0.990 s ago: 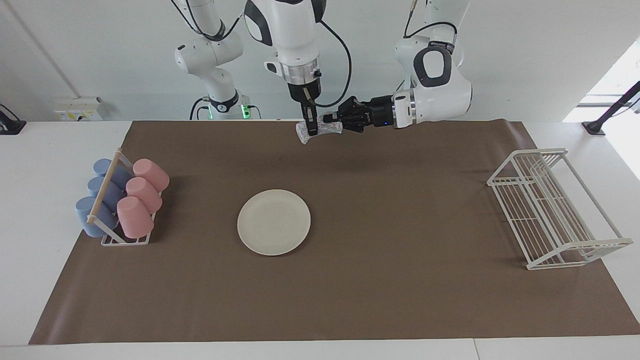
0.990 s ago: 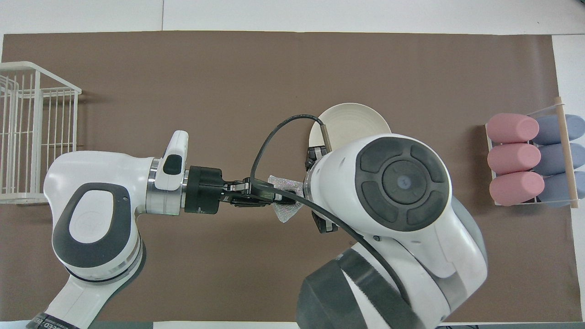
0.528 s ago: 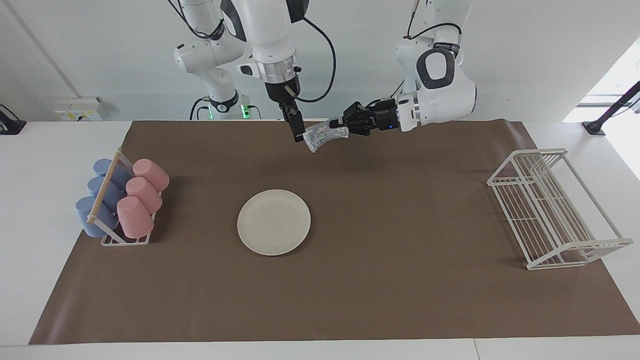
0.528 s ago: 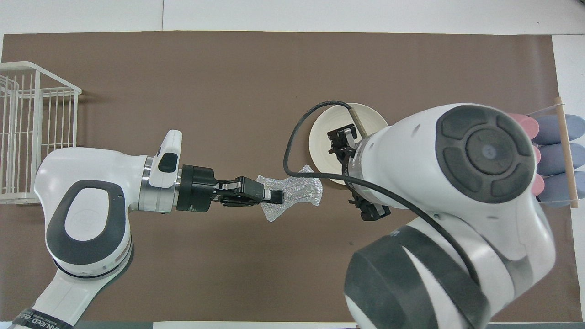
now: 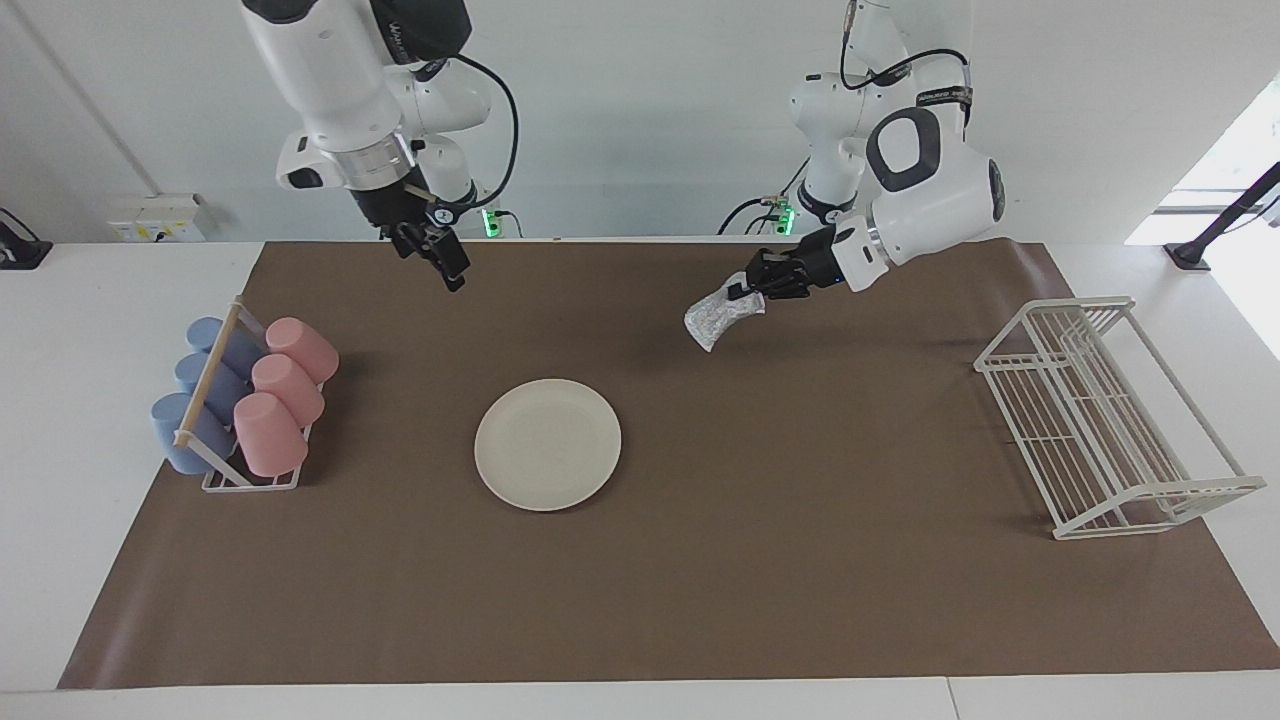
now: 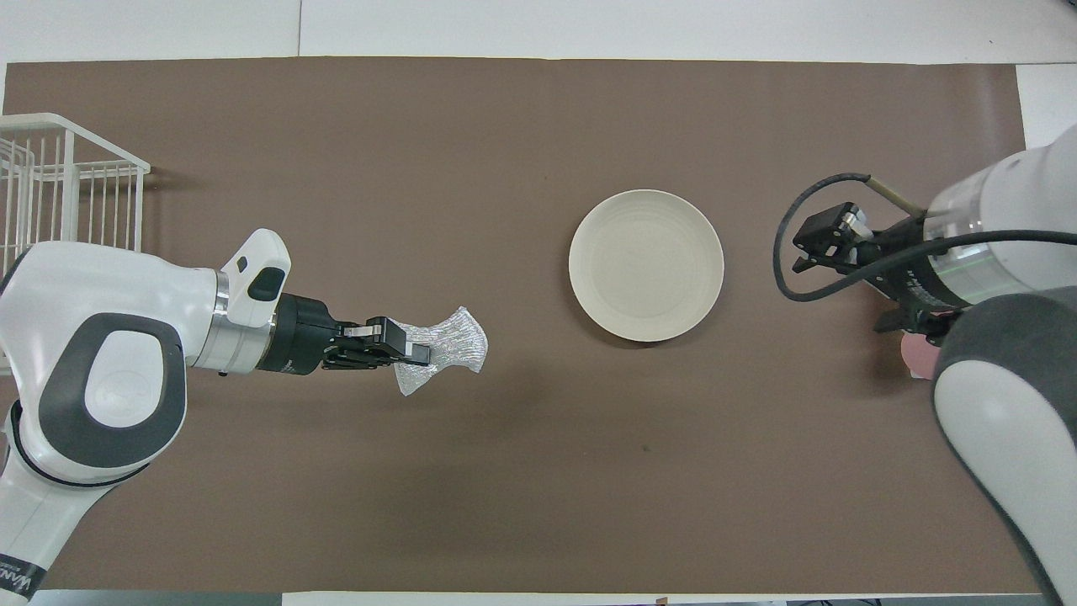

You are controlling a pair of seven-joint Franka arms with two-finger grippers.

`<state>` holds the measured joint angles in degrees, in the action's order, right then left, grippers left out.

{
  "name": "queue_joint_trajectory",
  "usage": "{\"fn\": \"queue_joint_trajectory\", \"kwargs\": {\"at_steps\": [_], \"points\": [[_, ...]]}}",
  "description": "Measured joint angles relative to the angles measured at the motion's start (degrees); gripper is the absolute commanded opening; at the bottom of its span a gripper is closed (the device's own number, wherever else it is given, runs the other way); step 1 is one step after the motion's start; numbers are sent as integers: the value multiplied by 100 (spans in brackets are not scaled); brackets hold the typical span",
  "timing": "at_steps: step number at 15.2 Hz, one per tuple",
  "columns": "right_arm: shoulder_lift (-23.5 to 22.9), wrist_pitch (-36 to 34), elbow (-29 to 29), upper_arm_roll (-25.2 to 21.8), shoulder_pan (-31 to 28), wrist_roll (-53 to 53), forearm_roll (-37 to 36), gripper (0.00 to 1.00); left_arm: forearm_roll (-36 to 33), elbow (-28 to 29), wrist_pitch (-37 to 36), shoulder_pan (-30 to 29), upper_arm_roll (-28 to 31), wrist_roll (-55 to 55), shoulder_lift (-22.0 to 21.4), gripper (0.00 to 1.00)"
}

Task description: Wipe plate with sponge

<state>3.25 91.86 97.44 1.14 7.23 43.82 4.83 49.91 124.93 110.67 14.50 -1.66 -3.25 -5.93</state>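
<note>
1. The sponge (image 5: 715,318), a small silvery-white glittery scrubbing pad, hangs pinched in the left gripper (image 5: 745,293), up over bare brown mat toward the left arm's end of the table.
2. It droops and fans out past the fingers, so I judge it soft, light and easily crushed; a hold at one edge suits, leaving the loose part free to wipe.
3. The round off-white cream plate (image 5: 548,444) lies flat mid-mat, untouched; likely stiff and prone to sliding.
4. The right gripper (image 5: 440,262) moves through the air over the mat's edge nearest the robots, holding nothing, fingers apparently parted.
5. The clamped part of the sponge is hidden.
</note>
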Motion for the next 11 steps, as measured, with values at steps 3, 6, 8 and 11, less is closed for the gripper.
{"fn": "queue_joint_trajectory", "kwargs": {"at_steps": [3, 6, 8, 11], "points": [[0, -12, 14, -3, -335, -1331, 0, 100, -1109, -184, 0, -80, 14, 543, 83, 0], [-1, -25, 62, 3, -624, -2006, 0, 100, -2402, -473, -12, -72, -13, 1186, 209, 0], [0, -25, 60, 0, -735, -2798, 0, 100, -3190, -700, -121, -67, -41, 1437, 312, 0], [0, -25, 31, -44, -774, -3607, -2, 100, -4213, -1053, -435, -67, -39, 1533, 452, 0]]}}
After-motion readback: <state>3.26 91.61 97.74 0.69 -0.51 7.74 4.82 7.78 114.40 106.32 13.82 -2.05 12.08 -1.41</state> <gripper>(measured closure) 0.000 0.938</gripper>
